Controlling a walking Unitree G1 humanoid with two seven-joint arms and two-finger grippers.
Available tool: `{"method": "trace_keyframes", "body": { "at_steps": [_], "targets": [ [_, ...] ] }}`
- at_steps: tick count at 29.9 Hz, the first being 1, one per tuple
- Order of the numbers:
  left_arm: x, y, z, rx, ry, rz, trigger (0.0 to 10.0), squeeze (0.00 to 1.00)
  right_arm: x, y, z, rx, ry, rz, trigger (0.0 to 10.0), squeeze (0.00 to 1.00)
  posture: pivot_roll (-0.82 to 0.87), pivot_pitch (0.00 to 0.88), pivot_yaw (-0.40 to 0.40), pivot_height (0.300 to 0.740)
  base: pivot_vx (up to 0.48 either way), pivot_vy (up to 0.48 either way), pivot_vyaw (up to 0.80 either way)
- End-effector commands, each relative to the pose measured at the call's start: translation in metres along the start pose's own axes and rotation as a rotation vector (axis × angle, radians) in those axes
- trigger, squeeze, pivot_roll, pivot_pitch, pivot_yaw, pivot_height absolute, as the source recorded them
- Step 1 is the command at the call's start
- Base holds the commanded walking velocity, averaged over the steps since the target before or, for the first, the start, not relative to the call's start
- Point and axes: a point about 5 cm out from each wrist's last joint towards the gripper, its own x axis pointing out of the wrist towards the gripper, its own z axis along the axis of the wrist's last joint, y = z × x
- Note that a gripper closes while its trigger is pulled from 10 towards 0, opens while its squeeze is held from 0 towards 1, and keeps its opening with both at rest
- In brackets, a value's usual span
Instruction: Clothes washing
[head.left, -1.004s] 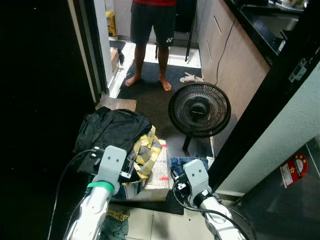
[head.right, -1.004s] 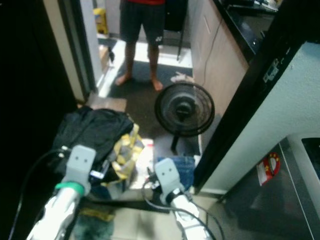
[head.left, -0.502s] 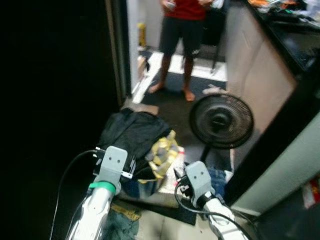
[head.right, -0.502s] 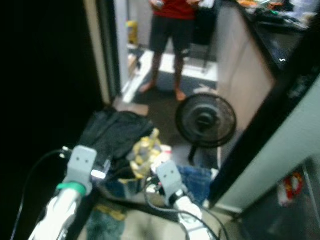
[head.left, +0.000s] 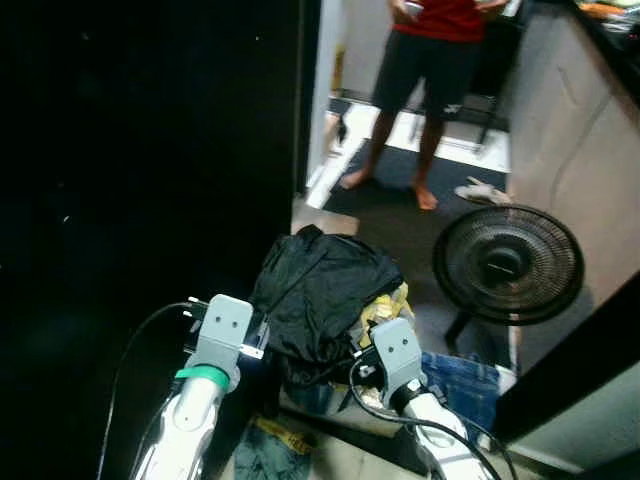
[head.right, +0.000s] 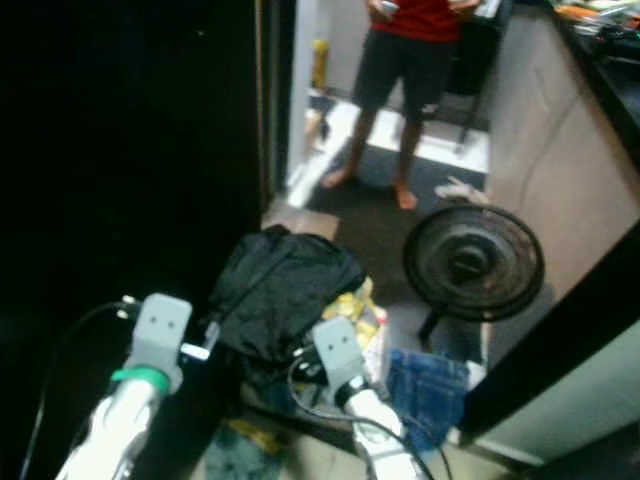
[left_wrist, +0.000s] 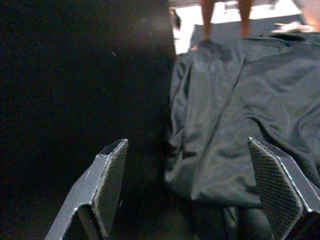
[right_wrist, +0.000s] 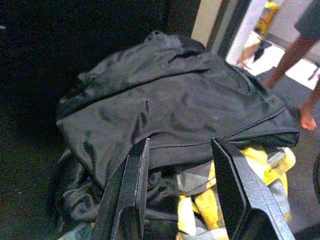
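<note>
Right gripper (right_wrist: 177, 200): fingers spread, nothing between them, hovering just over the laundry heap and aimed at the black garment (right_wrist: 170, 107). Fingertips sit close above its lower fold, not touching as far as I can tell.

Left gripper (left_wrist: 187, 187): fingers wide apart, empty, at the left edge of the same heap. The black garment (left_wrist: 240, 115) lies ahead of it and toward the right fingertip; dark doorway-side wall fills the other half.

Pile is on a box right in front of both arms: black garment (head.left: 320, 290) draped on top, yellow-and-grey cloth (right_wrist: 240, 185) poking out beneath on the right side, blue jeans (head.left: 460, 375) on the floor just right of the right arm.

Further out: black floor fan (head.left: 508, 265) standing on the dark mat, right of the pile. Person (head.left: 435, 60) in dark shorts and red top, barefoot, standing in the lit doorway beyond.
</note>
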Motion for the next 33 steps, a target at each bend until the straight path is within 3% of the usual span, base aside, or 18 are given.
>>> {"method": "trace_keyframes", "body": {
  "at_steps": [1, 5, 7, 9, 14, 22, 28, 33],
  "targets": [
    [-0.002, -0.004, -0.003, -0.010, 0.014, -0.019, 10.0, 0.00, -0.004, 0.000, -0.006, 0.001, 0.028, 0.001, 10.0, 0.00, 0.05, 0.074, 0.003, 0.740, 0.000, 0.000, 0.00],
    [-0.002, -0.005, -0.003, -0.003, 0.018, -0.024, 10.0, 0.00, -0.004, 0.000, -0.006, 0.005, 0.028, -0.006, 10.0, 0.00, 0.05, 0.074, 0.003, 0.740, 0.000, 0.000, 0.00],
    [-0.002, -0.006, -0.004, -0.037, 0.028, -0.028, 10.0, 0.00, -0.004, 0.000, -0.007, 0.003, 0.037, -0.005, 10.0, 0.00, 0.05, 0.074, 0.004, 0.740, 0.000, 0.000, 0.00],
    [-0.003, -0.012, -0.005, -0.082, 0.041, -0.080, 10.0, 0.00, -0.004, -0.001, -0.007, 0.006, 0.035, -0.008, 10.0, 0.00, 0.05, 0.074, 0.005, 0.740, 0.000, 0.000, -0.80],
    [-0.008, -0.024, -0.007, -0.062, 0.039, -0.166, 10.0, 0.00, -0.003, -0.001, -0.005, 0.002, 0.026, -0.006, 10.0, 0.00, 0.05, 0.074, 0.005, 0.740, 0.000, 0.000, -0.16],
    [-0.005, -0.019, -0.011, -0.071, 0.068, -0.099, 10.0, 0.00, -0.003, 0.000, -0.006, -0.010, 0.030, 0.000, 10.0, 0.00, 0.05, 0.070, 0.004, 0.740, 0.000, 0.000, 0.00],
    [-0.005, -0.015, -0.012, -0.024, 0.057, -0.083, 10.0, 0.00, -0.004, 0.000, -0.007, -0.011, 0.033, 0.001, 10.0, 0.00, 0.05, 0.067, 0.003, 0.740, 0.000, 0.000, 0.00],
    [-0.005, -0.015, -0.012, -0.026, 0.057, -0.084, 10.0, 0.00, -0.004, -0.001, -0.007, -0.012, 0.034, 0.000, 10.0, 0.00, 0.05, 0.066, 0.003, 0.740, 0.000, -0.480, 0.00]
  ]
}}
